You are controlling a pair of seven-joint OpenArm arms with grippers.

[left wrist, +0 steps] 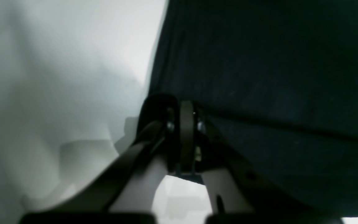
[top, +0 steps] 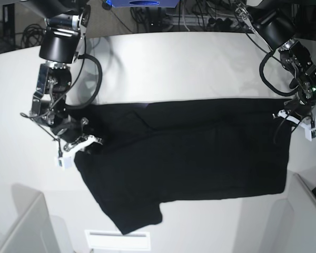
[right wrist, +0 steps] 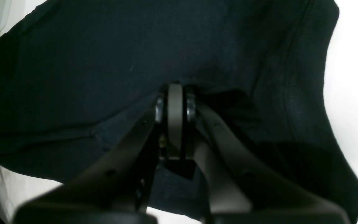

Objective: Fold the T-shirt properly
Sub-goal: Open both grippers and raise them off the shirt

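The black T-shirt [top: 189,158] lies spread plain side up across the white table [top: 174,68], with a sleeve pointing to the front left; no print shows. My right gripper [top: 83,141] is at the shirt's left edge, and in the right wrist view [right wrist: 175,90] the jaws are closed on a bunched fold of the black cloth [right wrist: 89,62]. My left gripper [top: 290,114] is at the shirt's far right corner. In the left wrist view [left wrist: 186,107] its jaws are closed on the edge of the cloth [left wrist: 275,77].
Cables and dark gear [top: 200,16] line the table's far edge. A white box [top: 21,221] stands at the front left, another white block [top: 305,211] at the front right, and a flat white panel [top: 116,240] lies at the front.
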